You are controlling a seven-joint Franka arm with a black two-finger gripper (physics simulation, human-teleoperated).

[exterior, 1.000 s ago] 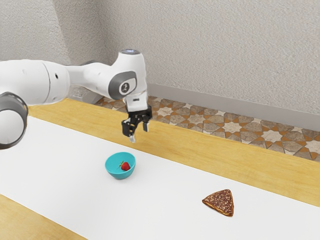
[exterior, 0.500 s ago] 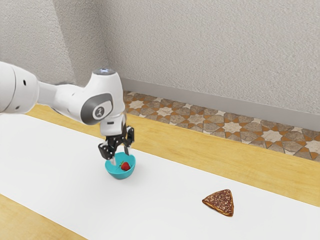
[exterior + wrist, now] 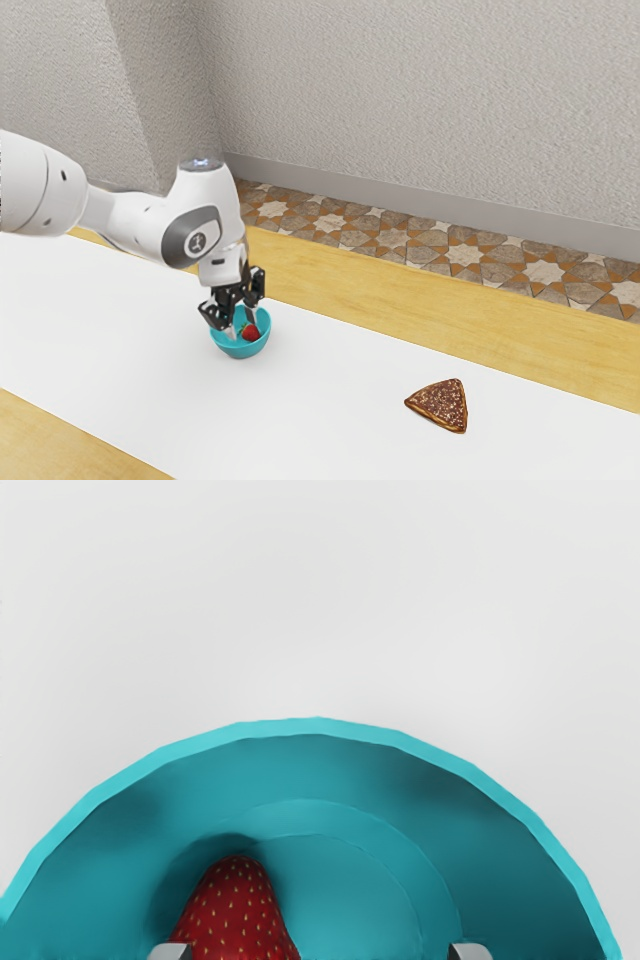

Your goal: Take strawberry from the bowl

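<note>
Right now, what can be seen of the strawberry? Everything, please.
The strawberry is red and tapered, dotted with pale seeds, and looks whole; a little green, probably leaves, shows at its side in the exterior view. It lies on its side, off-centre inside the turquoise bowl. The hand is open over it, one fingertip very close; whether they touch, I cannot tell.

Red, seed-dotted strawberry [image 3: 235,915] lying on its side inside the bowl, close by one tip of the parted jaws, round teal bowl [image 3: 240,351] upright beneath them
</note>
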